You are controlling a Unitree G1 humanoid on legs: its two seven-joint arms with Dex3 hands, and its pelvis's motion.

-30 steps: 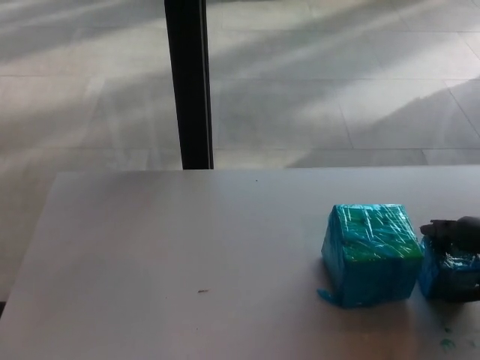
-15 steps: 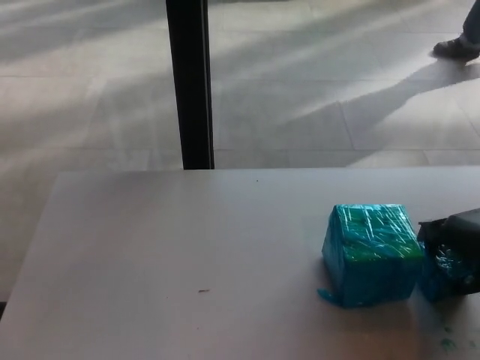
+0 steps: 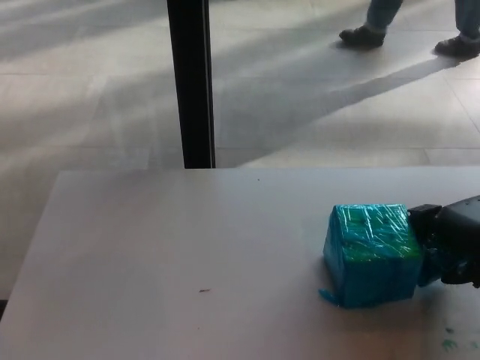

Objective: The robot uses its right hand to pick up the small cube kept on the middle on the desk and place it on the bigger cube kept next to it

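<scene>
While my right hand (image 3: 455,240) sits at the desk's (image 3: 187,247) right edge, the bigger cube (image 3: 371,253) stands just beside it.
I see only a blue sliver of the small cube (image 3: 430,271) under the hand, against the bigger cube's right side; I cannot tell whether the fingers clasp it. A person's feet (image 3: 364,34) cross the floor beyond.

Robot hand (image 3: 452,241): black throughout, matte casing, blocky and thick in form, with squared edges at its left end. It enters from the right edge of frame. Finer detail such as screws, cables or markings cannot be made out.
</scene>
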